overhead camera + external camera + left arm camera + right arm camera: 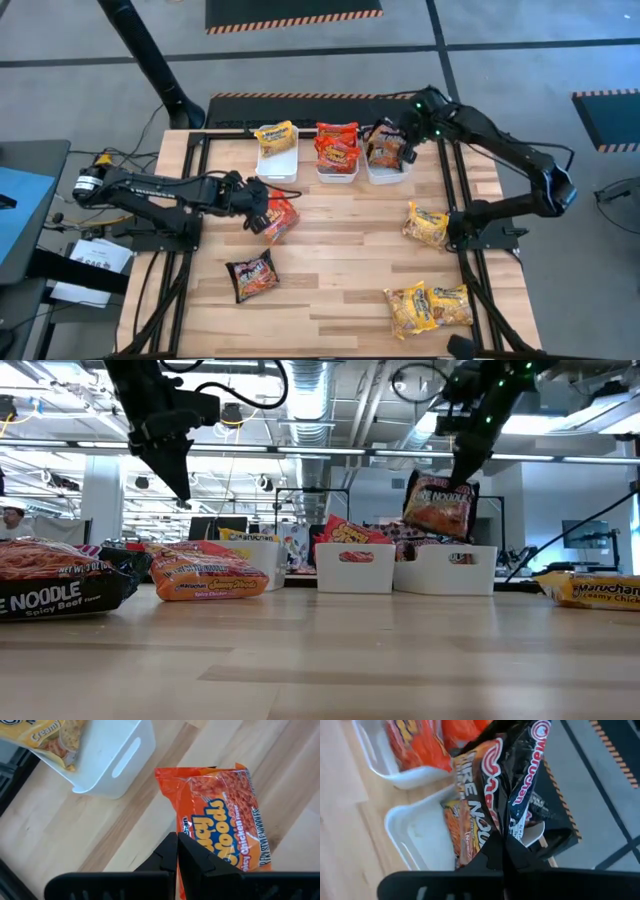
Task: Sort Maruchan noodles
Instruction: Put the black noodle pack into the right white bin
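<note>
right fingers [502, 851] pinching black packet [505, 785] over bin [415, 837] | left fingers [177, 857] pressed together over red packet [225, 817]

A light wooden table [340, 250] carries three white bins [277, 163] along its far edge. Loose on the wood lie an orange packet [281, 217], a black packet [251, 275] and three yellow packets [426, 225].

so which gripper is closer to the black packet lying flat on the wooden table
Left. The left gripper sits near the black ramen packet, shut and empty above an orange packet; the right gripper is over the bins.
</note>
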Motion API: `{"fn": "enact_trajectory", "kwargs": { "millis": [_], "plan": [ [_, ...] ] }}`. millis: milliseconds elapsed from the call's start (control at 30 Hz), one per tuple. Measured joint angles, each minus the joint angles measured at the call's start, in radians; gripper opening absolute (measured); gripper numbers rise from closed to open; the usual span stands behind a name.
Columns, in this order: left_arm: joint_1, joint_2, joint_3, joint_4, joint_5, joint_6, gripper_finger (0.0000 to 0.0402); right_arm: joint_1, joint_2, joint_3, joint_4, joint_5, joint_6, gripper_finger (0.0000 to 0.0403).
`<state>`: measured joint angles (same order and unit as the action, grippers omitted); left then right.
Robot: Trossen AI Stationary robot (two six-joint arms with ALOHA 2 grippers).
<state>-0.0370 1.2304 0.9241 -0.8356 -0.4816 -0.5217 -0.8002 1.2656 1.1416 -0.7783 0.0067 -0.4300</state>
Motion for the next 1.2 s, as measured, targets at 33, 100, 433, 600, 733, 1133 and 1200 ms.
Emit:
{"fn": "enact_trajectory", "kwargs": {
  "millis": [33, 100, 433, 600, 733, 1133, 1200],
  "plan": [
    [0.004, 0.0, 0.0, 0.0, 0.001, 0.0, 0.0, -0.011, 0.013, 0.0, -0.001, 0.001, -0.01, 0.0004],
    [0.01, 0.0, 0.0, 0.0, 0.002, 0.001, 0.0, -0.022, 0.04, 0.0, -0.001, 0.001, -0.024, 0.0003],
    [0.051, 0.0, 0.0, 0.0, 0.003, 0.03, 0.0, 0.003, 0.131, -0.001, -0.066, 0.076, -0.062, 0.0003],
    [0.067, 0.0, 0.0, 0.0, 0.004, 0.031, 0.0, 0.019, 0.189, 0.0, -0.07, 0.098, -0.076, 0.0005],
    [0.073, 0.0, 0.0, 0.0, 0.006, 0.051, 0.0, 0.038, 0.237, 0.0, -0.07, 0.107, -0.076, 0.0007],
    [0.073, 0.0, 0.0, -0.004, 0.006, 0.071, 0.0, 0.098, 0.261, 0.0, -0.034, 0.166, -0.043, 0.0062],
    [0.073, 0.0, 0.0, -0.004, 0.006, 0.071, 0.0, 0.098, 0.261, 0.0, -0.035, 0.167, -0.023, 0.0074]
  ]
}}
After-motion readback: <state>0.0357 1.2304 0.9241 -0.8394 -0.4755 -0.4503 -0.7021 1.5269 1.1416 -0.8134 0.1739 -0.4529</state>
